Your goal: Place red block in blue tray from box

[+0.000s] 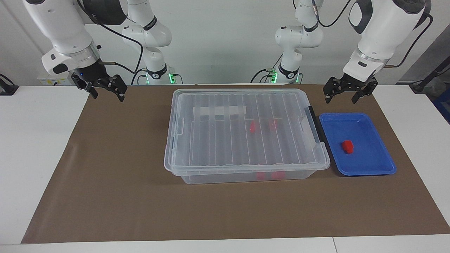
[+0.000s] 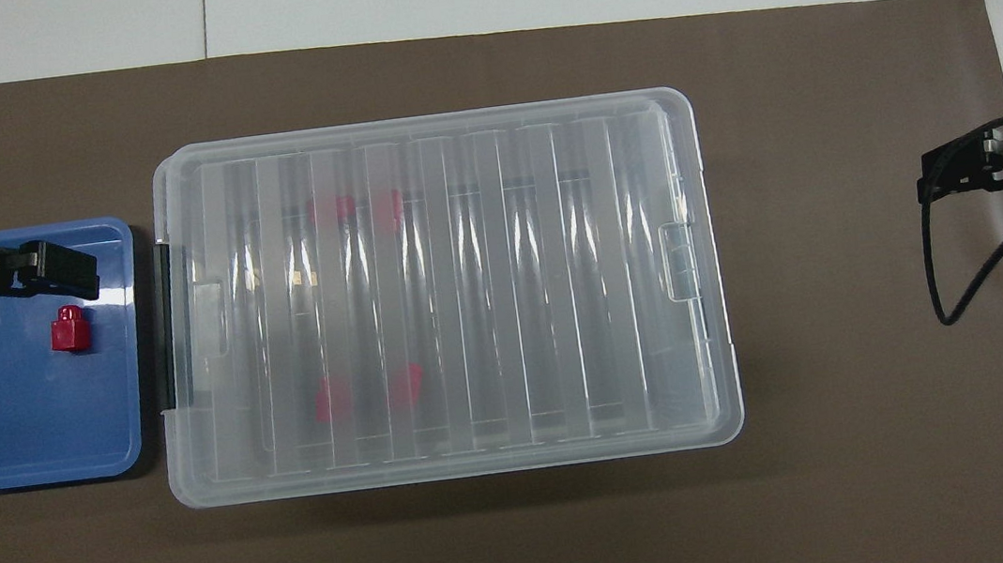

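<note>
So the table [image 1: 38, 147] is white, and most of its top is covered by a big brown mat [image 1: 123, 182] that leaves white showing at both ends and along the edge farthest from the robots. Two things sit straight on the mat: the box [image 1: 246, 135], a large clear bin with its ribbed lid on, roughly in the middle, and the blue tray [image 1: 372, 165] just beside it toward the left arm's end, next to the box's dark grey handle [image 1: 314, 123].

White table [image 1: 38, 147], brown mat [image 1: 116, 196] across it, plain pale wall [image 1: 225, 38]
</note>
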